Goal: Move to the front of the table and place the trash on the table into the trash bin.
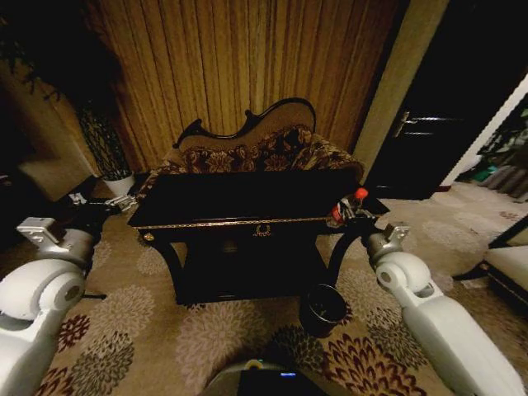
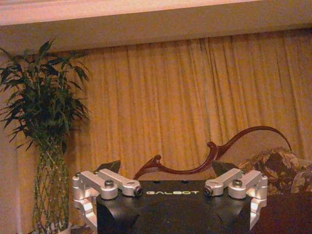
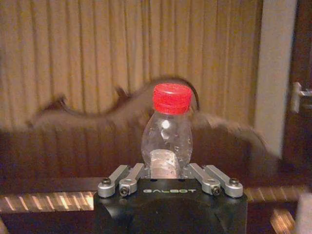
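The black table [image 1: 239, 200] with gold trim stands straight ahead of me. My right gripper [image 1: 346, 214] is at the table's right end, shut on the clear plastic bottle [image 1: 356, 198] with the red cap. The right wrist view has the bottle [image 3: 165, 139] upright between the fingers, with the table's gold edge [image 3: 48, 200] below it. My left gripper [image 1: 122, 200] hovers off the table's left end, open and holding nothing; its fingers [image 2: 84, 204] are spread wide in the left wrist view. The dark round trash bin [image 1: 322, 307] sits on the carpet by the table's front right leg.
A floral sofa [image 1: 264, 148] with a curved dark frame stands behind the table against the curtain. A tall plant in a white pot [image 1: 118, 183] is at the back left. A dark door [image 1: 429, 124] is at the right, and a chair edge [image 1: 507, 264] at the far right.
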Robot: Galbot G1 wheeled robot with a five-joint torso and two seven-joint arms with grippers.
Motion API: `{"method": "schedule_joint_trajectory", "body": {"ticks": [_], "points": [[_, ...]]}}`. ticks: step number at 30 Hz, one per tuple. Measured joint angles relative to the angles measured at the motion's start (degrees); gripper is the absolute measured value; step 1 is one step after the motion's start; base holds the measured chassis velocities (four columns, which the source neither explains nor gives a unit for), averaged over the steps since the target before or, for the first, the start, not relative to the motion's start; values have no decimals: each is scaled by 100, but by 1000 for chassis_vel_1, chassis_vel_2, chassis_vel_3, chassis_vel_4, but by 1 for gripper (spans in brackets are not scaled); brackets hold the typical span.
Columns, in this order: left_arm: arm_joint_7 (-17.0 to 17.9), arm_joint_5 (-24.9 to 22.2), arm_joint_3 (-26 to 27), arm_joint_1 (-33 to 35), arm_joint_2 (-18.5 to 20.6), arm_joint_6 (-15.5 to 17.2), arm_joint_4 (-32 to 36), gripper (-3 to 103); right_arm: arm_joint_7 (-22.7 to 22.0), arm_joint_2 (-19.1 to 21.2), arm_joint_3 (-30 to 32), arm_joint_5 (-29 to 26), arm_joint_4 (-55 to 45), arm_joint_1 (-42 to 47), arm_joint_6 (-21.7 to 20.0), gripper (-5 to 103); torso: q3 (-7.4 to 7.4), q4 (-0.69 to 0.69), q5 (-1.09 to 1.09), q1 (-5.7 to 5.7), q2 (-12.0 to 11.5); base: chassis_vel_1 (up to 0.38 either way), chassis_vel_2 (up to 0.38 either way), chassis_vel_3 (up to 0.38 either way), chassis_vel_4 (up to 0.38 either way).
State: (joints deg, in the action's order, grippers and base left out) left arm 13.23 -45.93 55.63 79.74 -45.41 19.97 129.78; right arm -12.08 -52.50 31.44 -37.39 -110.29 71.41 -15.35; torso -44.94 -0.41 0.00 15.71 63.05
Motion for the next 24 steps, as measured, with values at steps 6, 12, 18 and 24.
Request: {"method": "schedule_joint_trajectory", "body": {"ticks": [6,12,18,24], "points": [[42,0,0,16,-67,1,55,100,494,-486,-247,1195,1314,133,545,25,-2,-3,2,4,-2,0,0,0,0],[131,2,26,99,-19,51,96,100,985,-904,-352,1885,2940,-87,1447,25,-1,0,0,3,-2,0,0,0,0],[150,5,10,104,15,105,96,100,1043,-1193,-378,1995,4086,-479,1705,25,-1,-1,1,3,-2,0,0,0,0],[157,23,-15,140,9,119,129,100,1059,-1351,-374,1960,4667,-702,1767,25,-1,0,-1,2,-1,0,0,0,0]]}}
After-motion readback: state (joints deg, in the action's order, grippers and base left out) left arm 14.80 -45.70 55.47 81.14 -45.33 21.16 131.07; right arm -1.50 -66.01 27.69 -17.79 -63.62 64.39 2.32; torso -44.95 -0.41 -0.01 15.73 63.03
